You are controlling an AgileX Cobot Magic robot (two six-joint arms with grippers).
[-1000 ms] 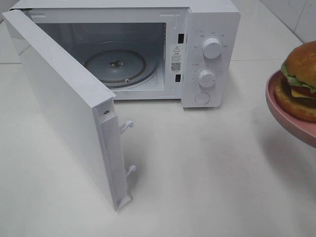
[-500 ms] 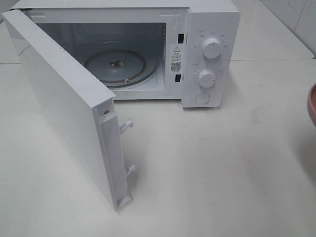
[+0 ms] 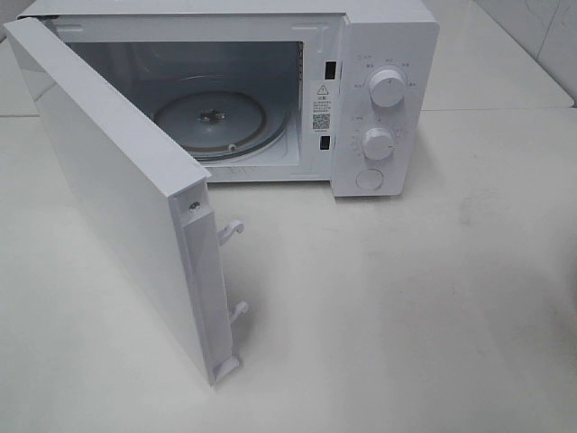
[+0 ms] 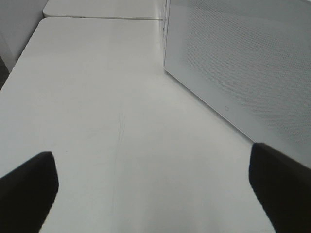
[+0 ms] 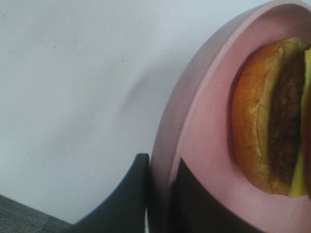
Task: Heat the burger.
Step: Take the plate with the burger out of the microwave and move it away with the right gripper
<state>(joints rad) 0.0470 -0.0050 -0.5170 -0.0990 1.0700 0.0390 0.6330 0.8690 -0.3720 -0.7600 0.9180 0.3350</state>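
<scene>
Burger [image 5: 272,121] sits on pink plate [image 5: 204,145], seen only in right wrist view. Right pincer [image 5: 163,194] clamps plate rim, one finger under, one on top. Left pincer [image 4: 155,189] jaws spread wide, holding nothing, above white bench [image 4: 107,107] beside microwave door [image 3: 117,189]. Microwave [image 3: 379,54] open, glass turntable [image 3: 212,122] bare

White tabletop [image 3: 433,307] under soft even light; white tiled wall [image 3: 541,27] behind

burger [image 5: 265,116] cut off at frame edge, pink plate [image 5: 204,145] partly cropped, blurred
</scene>
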